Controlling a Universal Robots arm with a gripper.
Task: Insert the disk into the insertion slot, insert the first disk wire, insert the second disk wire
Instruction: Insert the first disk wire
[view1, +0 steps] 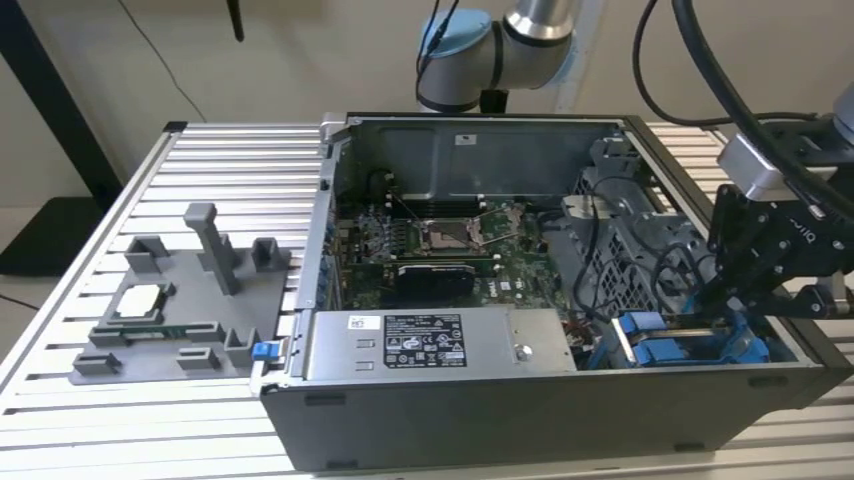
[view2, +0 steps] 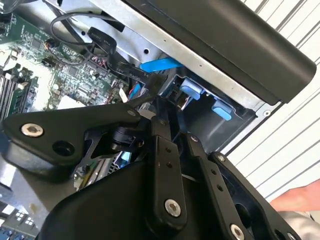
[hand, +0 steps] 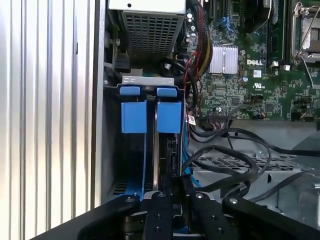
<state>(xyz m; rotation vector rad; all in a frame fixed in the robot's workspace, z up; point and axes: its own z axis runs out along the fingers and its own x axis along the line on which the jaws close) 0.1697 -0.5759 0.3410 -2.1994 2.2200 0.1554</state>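
Note:
My gripper (view1: 722, 300) hangs over the insertion slot (view1: 603, 352), a grey bay with blue clips at the case's front corner on the exterior view's right. In the first wrist view the blue carrier tabs (hand: 151, 117) of the disk (hand: 167, 150) sit down inside the slot (hand: 111, 150), with the disk edge-on and mostly hidden. The gripper (hand: 175, 183) has its fingers drawn close together on the black connector of a disk wire (view2: 118, 63). That wire runs from the motherboard side down to the gripper (view2: 153, 96).
The silver power-supply box (view1: 427, 345) lies beside the slot. The green motherboard (view1: 427, 240) is behind it. Loose black cables (hand: 230, 155) loop over the perforated cage. A grey fixture plate (view1: 174, 310) rests on the slatted table. Part of a person (view2: 297, 197) shows outside the case wall.

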